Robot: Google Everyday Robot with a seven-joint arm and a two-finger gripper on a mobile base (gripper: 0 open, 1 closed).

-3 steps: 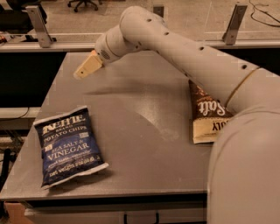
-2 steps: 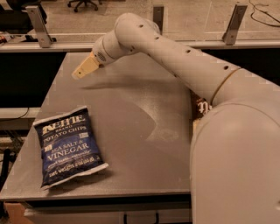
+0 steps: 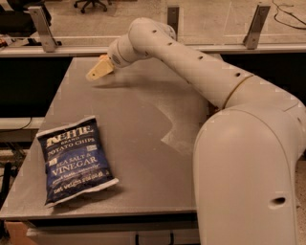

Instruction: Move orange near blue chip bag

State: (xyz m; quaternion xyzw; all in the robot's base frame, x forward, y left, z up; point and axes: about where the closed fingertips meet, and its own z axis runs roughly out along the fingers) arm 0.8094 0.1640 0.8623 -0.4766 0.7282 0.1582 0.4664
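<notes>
The blue chip bag (image 3: 75,159) lies flat on the grey table (image 3: 143,119) near its front left corner, navy with white "Sea Salt & Vinegar" lettering. My gripper (image 3: 97,71) hovers over the far left part of the table, well beyond the bag, its tan fingers pointing left and down. No orange shows; it is hidden or out of view. My white arm (image 3: 229,124) stretches from the right foreground across the table and covers its right side.
A railing with metal posts (image 3: 40,26) runs behind the table's far edge. Office chair bases (image 3: 91,5) stand on the floor beyond. The table's left edge drops to a dark gap with a lower shelf (image 3: 19,123).
The arm has swung further across the view and now hides the brown-and-cream bag at the right. The gripper stays over the far left of the table.
</notes>
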